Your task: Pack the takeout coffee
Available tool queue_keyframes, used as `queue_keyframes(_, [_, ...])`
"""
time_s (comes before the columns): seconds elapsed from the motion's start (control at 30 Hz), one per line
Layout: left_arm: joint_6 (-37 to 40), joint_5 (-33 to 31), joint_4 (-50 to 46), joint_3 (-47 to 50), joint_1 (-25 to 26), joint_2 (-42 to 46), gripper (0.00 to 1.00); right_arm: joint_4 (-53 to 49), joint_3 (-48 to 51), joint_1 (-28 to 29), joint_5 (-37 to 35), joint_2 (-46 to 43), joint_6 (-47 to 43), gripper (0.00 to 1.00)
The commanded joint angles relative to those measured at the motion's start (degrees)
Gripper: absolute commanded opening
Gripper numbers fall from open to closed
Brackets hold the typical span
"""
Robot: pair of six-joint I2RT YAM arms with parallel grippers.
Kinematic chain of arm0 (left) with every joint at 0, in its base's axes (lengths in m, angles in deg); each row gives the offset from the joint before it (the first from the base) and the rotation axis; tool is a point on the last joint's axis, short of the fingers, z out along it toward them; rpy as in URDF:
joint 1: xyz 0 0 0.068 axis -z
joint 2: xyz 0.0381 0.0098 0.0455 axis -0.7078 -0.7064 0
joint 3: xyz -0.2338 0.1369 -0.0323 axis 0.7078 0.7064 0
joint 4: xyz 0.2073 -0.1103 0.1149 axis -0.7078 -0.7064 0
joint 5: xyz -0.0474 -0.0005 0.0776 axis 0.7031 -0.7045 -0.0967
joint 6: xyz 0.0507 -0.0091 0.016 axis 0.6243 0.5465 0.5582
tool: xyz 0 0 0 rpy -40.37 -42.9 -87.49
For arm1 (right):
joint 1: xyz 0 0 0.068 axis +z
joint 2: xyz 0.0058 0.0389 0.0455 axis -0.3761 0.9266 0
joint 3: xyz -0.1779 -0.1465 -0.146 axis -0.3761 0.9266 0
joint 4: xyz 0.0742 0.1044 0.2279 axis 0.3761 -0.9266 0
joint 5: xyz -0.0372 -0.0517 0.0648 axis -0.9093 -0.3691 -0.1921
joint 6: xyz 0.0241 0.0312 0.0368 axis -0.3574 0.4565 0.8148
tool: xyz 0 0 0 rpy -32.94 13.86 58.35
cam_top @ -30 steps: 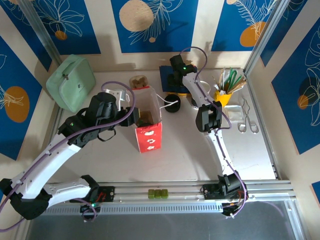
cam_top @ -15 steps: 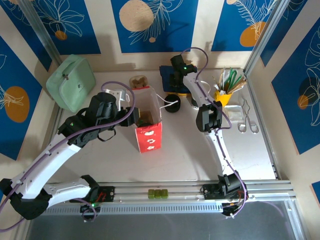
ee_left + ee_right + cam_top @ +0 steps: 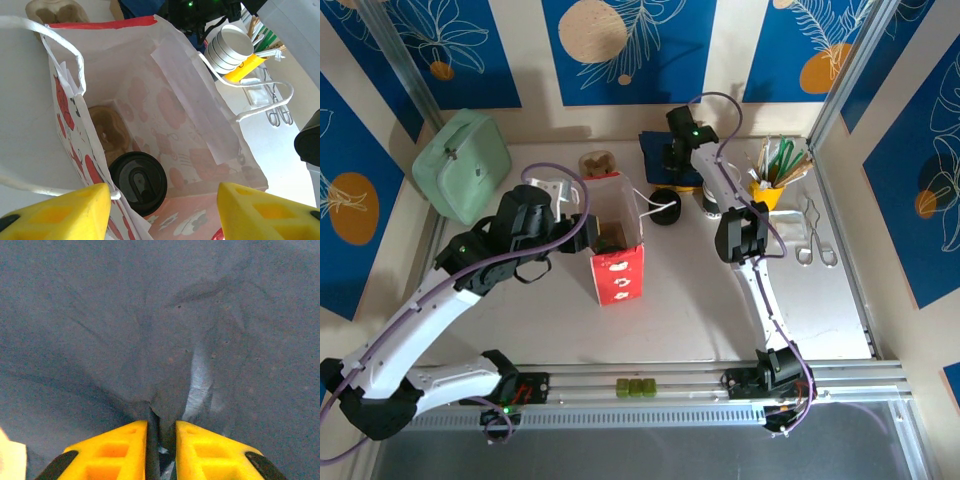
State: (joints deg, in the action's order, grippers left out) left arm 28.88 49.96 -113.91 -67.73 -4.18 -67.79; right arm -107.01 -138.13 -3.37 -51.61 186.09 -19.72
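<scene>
The right tool (image 3: 161, 427) pinches a thin fold of dark blue cloth (image 3: 125, 315) that may slip on lifting; the left tool (image 3: 163, 192) hangs spread over the red-and-white paper bag (image 3: 185, 100).

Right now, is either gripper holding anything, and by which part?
Right gripper pinches a fold of the dark blue cloth. Left gripper is open over the paper bag, holding nothing.

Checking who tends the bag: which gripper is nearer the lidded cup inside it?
Left. The left gripper hangs above the open bag, the lidded cup right below it; the right gripper pinches the blue cloth beyond the bag.
</scene>
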Motion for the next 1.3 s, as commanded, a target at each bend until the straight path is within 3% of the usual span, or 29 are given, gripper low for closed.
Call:
queue_keyframes(0.0, [-0.4,1.0,-0.1,0.1,-0.5,1.3,0.58,-0.4,-1.2,-0.3,1.6,-4.4,0.9,0.2])
queue_keyframes(0.4, [-0.5,0.8,-0.3,0.2,-0.5,1.9,0.58,-0.5,-1.5,-0.9,3.7,-7.3,2.2,0.01])
queue_keyframes(0.77, [-0.6,1.0,0.3,0.1,-0.5,1.9,0.59,-2.5,-1.7,-2.3,9.2,-17.8,5.4,0.0])
queue_keyframes(1.03, [-0.7,1.1,0.6,-0.1,-0.5,1.9,0.59,-4.3,-1.7,-5.0,24.0,-26.5,12.0,0.0])
queue_keyframes(1.27, [-1.0,-0.2,-0.7,-0.3,-0.5,2.0,0.6,-4.4,0.6,-6.5,48.6,-34.5,21.1,0.0])
